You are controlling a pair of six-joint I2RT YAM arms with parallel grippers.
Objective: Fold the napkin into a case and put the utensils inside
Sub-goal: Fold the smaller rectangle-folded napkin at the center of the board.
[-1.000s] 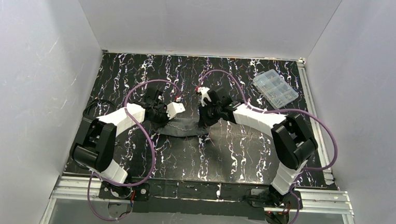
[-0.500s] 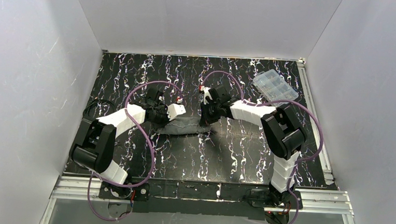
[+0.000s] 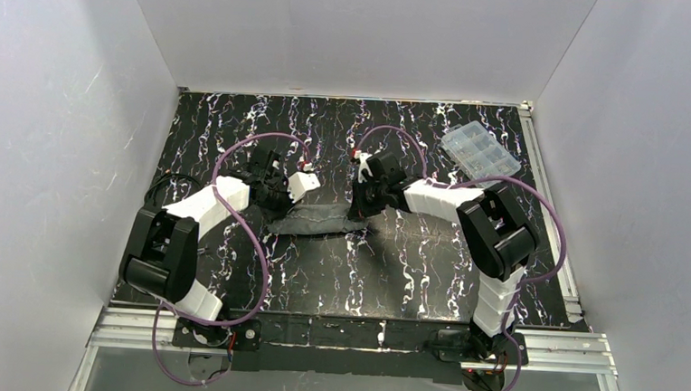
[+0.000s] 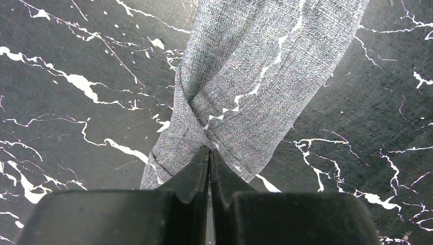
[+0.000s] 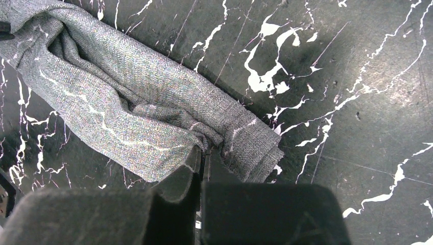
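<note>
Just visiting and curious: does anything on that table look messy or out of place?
The dark grey fabric napkin lies bunched in a rumpled, twisted strip, its ends pinched by the left gripper and right gripper.

Clear compartment box (image 3: 480, 156), marbled table (image 3: 410, 272)

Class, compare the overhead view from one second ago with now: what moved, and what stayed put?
The right arm swung its elbow leftward; the left gripper rose slightly. It and the right gripper stay shut on the bunched napkin stretched between them. The clear compartment box has not moved.
</note>
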